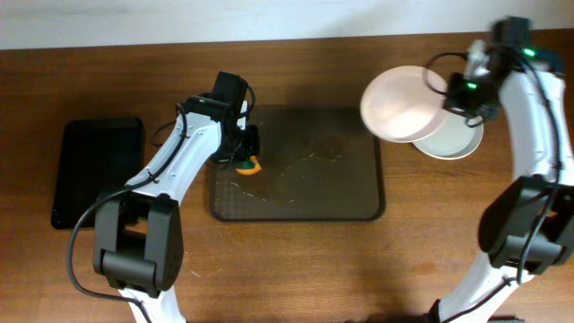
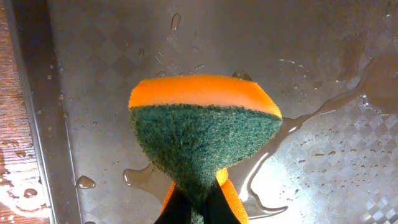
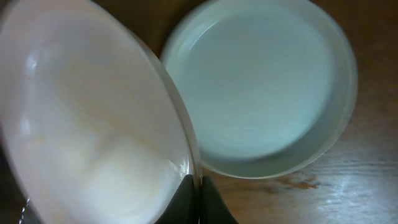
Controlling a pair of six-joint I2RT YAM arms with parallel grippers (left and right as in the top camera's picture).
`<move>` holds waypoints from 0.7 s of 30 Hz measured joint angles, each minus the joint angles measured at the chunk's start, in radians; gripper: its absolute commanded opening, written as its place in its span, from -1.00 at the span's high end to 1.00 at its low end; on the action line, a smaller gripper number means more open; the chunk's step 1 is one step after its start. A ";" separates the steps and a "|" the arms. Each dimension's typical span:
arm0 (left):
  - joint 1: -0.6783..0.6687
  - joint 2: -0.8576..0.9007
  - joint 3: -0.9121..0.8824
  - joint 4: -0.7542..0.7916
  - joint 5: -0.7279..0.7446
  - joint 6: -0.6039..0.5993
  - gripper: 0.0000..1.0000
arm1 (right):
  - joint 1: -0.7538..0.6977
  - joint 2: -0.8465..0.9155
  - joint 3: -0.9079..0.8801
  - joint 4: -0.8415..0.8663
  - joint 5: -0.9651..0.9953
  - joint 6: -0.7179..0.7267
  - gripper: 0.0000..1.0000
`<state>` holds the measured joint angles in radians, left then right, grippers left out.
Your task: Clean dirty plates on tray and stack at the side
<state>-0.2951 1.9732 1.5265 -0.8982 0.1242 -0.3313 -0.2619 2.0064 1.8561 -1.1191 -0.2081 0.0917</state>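
Observation:
The dark brown tray [image 1: 350, 193] lies mid-table with no plate on it; its wet surface [image 2: 336, 74] fills the left wrist view. My left gripper [image 1: 248, 154] is shut on an orange and green sponge [image 2: 202, 134], held over the tray's left end. My right gripper [image 1: 455, 97] is shut on the rim of a white plate [image 1: 399, 103], tilted in the air over the tray's right edge; it also shows in the right wrist view [image 3: 87, 118]. A faintly greenish plate [image 3: 261, 87] lies on the table right of the tray [image 1: 453, 144], below the held one.
A smaller glossy black tray [image 1: 97, 170] lies at the far left. Water drops and streaks cover the brown tray's middle [image 1: 314, 157]. Wooden table [image 1: 287, 269] surrounds everything, with a pale wall along the far edge.

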 measured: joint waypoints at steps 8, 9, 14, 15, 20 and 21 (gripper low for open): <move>0.000 0.000 -0.004 -0.002 0.000 0.000 1.00 | -0.217 -0.001 -0.304 0.320 -0.093 0.091 -0.88; 0.000 0.000 -0.004 -0.001 0.000 0.000 1.00 | -0.216 -0.001 -0.306 0.321 -0.099 0.093 -0.88; -0.002 0.000 -0.005 0.006 0.000 0.000 1.00 | -0.179 -0.001 -0.306 0.260 -0.345 0.025 -0.89; -0.003 0.000 -0.005 0.006 0.000 0.000 1.00 | -0.156 -0.001 -0.306 0.251 -0.389 0.004 -0.89; -0.006 0.000 -0.002 0.058 -0.029 0.000 1.00 | 0.120 -0.001 -0.306 0.163 -0.406 -0.119 -1.00; -0.003 0.000 0.007 0.034 -0.053 0.000 1.00 | 0.185 -0.001 -0.306 0.151 -0.367 -0.127 -0.97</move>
<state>-0.2981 1.9728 1.5333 -0.8639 0.0715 -0.3309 -0.0765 2.0052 1.5501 -0.9680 -0.5751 -0.0353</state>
